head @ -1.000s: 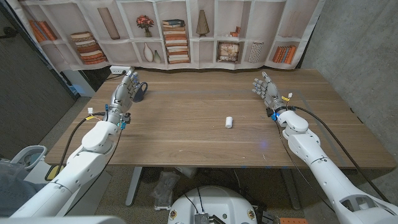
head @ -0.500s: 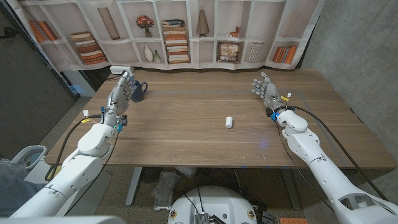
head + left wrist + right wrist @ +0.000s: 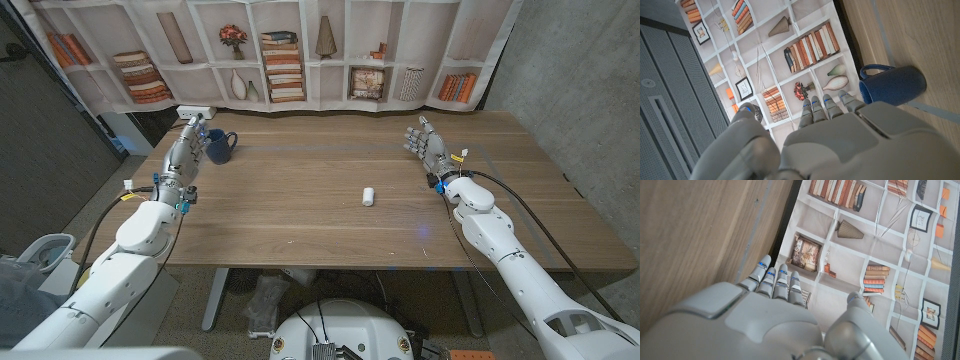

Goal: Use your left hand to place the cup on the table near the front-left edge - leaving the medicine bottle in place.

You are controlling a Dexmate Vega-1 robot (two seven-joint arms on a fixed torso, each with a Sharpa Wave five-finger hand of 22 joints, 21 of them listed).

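From the head view, the left hand (image 3: pixel 187 146) is up at the far left corner of the table (image 3: pixel 300 210), fingers stretched out and apart, holding nothing, and the blue cup (image 3: pixel 219 146) stands just beside it, on the side toward the table's middle, handle pointing away from the hand. Whether fingers and cup touch, the head view cannot settle. The left wrist view helps here: the left hand (image 3: pixel 840 140) shows its straight fingers (image 3: pixel 827 107) reaching past the cup (image 3: pixel 892 86), with the cup clear of them to one side, open mouth toward the printed bookshelf backdrop (image 3: pixel 790 55). The cup's inside is dark; what it holds cannot be made out.

Moving right of the cup, well apart from it near the table's middle, a small white medicine bottle (image 3: pixel 368 196) stands upright.

Further right again, the right hand (image 3: pixel 427 143) stands with fingers extended and empty; the right wrist view shows its fingers (image 3: pixel 774 282) over the table's far edge (image 3: pixel 765 235).
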